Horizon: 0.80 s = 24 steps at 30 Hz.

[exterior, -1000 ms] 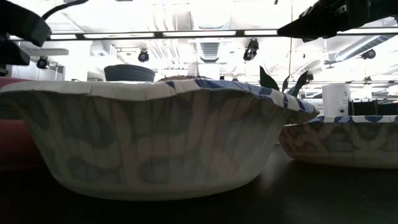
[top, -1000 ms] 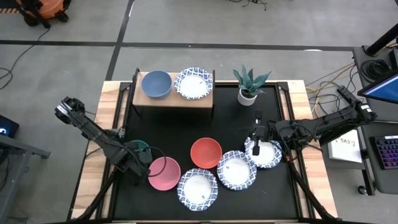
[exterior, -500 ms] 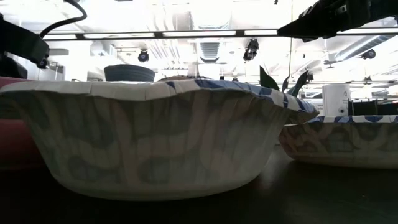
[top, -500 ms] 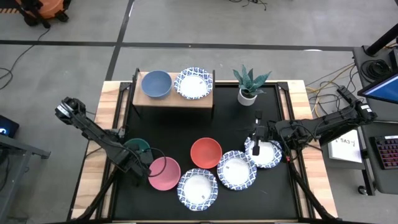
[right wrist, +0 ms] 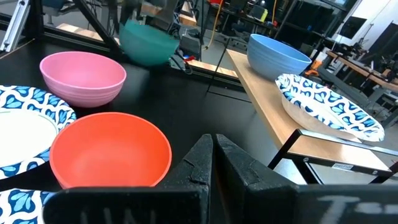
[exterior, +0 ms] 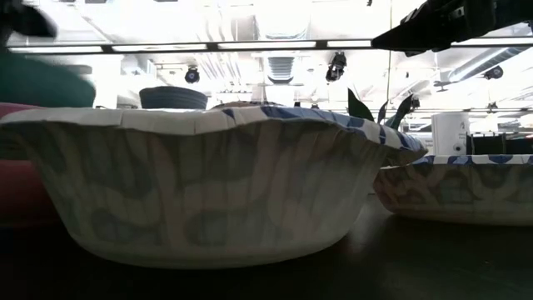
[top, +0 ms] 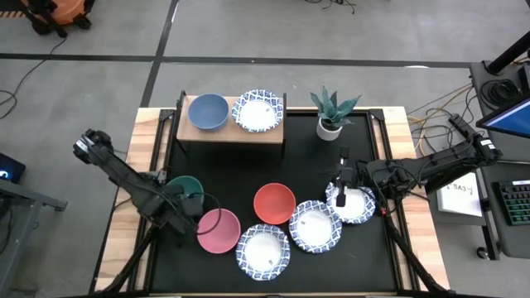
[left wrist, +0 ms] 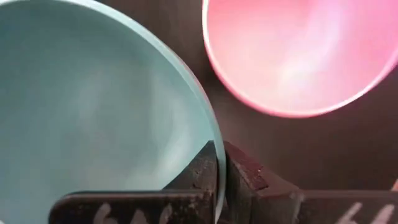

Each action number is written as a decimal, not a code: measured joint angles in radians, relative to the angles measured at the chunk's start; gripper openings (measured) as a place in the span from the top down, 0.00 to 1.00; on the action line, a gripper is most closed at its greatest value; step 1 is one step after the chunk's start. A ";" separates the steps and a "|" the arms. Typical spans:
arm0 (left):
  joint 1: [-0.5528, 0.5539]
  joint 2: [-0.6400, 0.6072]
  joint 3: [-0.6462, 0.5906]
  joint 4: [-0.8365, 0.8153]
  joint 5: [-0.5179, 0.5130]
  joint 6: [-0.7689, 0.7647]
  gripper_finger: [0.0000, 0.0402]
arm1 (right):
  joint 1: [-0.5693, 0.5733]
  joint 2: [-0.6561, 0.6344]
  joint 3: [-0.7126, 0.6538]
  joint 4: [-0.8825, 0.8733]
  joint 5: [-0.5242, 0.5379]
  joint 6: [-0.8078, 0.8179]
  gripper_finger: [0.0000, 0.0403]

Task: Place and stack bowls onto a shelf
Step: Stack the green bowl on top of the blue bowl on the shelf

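My left gripper (top: 186, 204) is shut on a green bowl (top: 187, 187) at the table's left, held up off the black top beside the pink bowl (top: 219, 230). A red bowl (top: 274, 204) and three blue-patterned white bowls (top: 263, 252) (top: 315, 226) (top: 350, 203) rest on the table. On the shelf (top: 236, 132) at the far side sit a blue bowl (top: 208, 112) and a patterned bowl (top: 259, 110). Over the rightmost patterned bowl my right gripper (right wrist: 214, 149) waits, shut and empty. My left gripper pinches the green bowl's rim (left wrist: 216, 140) on the side nearest the pink bowl, one finger (left wrist: 196, 171) inside the bowl and one (left wrist: 245, 174) outside. The fingers come from above, pointing down. The bowl hangs clear of the table (right wrist: 148, 40), mouth up.
A potted plant (top: 331, 112) stands to the right of the shelf. The pink bowl (left wrist: 298, 56) lies close beside the lifted green one. Bare black table (top: 224, 174) stretches between the bowls and the shelf.
My left gripper has shut on the green bowl's rim and then risen, lifting the bowl clear of the table; in the low view the bowl now shows as a green blur at the left.
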 joint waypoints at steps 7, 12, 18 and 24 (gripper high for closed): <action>0.063 0.010 0.268 -0.067 -0.186 0.159 1.00 | 0.000 0.000 0.000 0.000 0.000 -0.001 0.98; 0.186 0.026 0.410 -0.073 -0.260 0.412 1.00 | 0.000 0.000 0.000 0.000 0.000 -0.001 0.98; 0.423 0.059 0.566 -0.138 -0.265 0.708 1.00 | 0.000 0.000 0.000 0.000 0.000 -0.001 0.98; 0.710 0.120 0.719 -0.217 -0.262 0.892 1.00 | 0.000 0.000 0.000 0.000 0.000 -0.006 0.98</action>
